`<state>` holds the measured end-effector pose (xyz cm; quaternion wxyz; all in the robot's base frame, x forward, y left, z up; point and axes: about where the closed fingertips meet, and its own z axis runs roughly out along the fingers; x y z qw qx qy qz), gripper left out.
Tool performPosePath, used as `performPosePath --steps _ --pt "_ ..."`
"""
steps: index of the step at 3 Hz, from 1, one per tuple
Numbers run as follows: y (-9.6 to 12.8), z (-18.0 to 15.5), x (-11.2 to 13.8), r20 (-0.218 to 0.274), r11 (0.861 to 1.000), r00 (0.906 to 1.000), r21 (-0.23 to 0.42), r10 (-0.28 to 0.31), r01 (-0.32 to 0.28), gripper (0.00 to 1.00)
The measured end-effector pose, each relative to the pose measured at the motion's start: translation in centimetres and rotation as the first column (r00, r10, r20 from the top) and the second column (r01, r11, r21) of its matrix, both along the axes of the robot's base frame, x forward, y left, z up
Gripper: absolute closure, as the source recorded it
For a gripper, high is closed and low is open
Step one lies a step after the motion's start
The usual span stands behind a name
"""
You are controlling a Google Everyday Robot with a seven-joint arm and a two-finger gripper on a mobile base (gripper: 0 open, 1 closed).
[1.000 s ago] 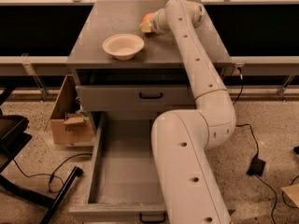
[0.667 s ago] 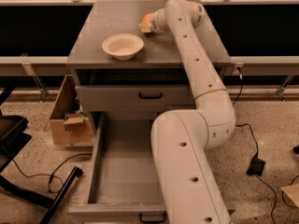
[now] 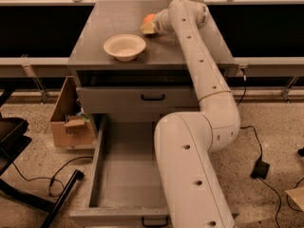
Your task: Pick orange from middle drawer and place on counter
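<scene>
The orange (image 3: 149, 18) is at the back of the counter (image 3: 95, 32), right at the tip of my gripper (image 3: 148, 26), which partly covers it. I cannot tell whether the orange rests on the counter or is held just above it. My white arm (image 3: 204, 80) reaches up from the lower right and over the cabinet. The middle drawer (image 3: 97, 160) is pulled fully out at the bottom, with its black handle (image 3: 156, 221) at the front; the part of its floor that shows holds nothing, and my arm hides its right side.
A shallow cream bowl (image 3: 124, 46) stands on the counter, left and in front of the orange. The upper drawer front (image 3: 118, 101) is closed. A cardboard box (image 3: 66, 122) sits on the floor left of the cabinet. A black chair base (image 3: 19, 141) and cables lie around.
</scene>
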<state>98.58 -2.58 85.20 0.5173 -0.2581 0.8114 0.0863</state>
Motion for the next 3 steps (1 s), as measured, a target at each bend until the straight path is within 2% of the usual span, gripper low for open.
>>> performPosePath --steps 1,2,3 --pt "0.0 0.0 0.0 0.000 1.000 1.0000 0.000 0.000 0.000 0.00" --pt "0.0 0.0 0.0 0.000 1.000 1.0000 0.000 0.000 0.000 0.00" --pt "-0.4 0.9 -1.2 -0.033 0.999 0.9994 -0.036 0.009 -0.010 0.00"
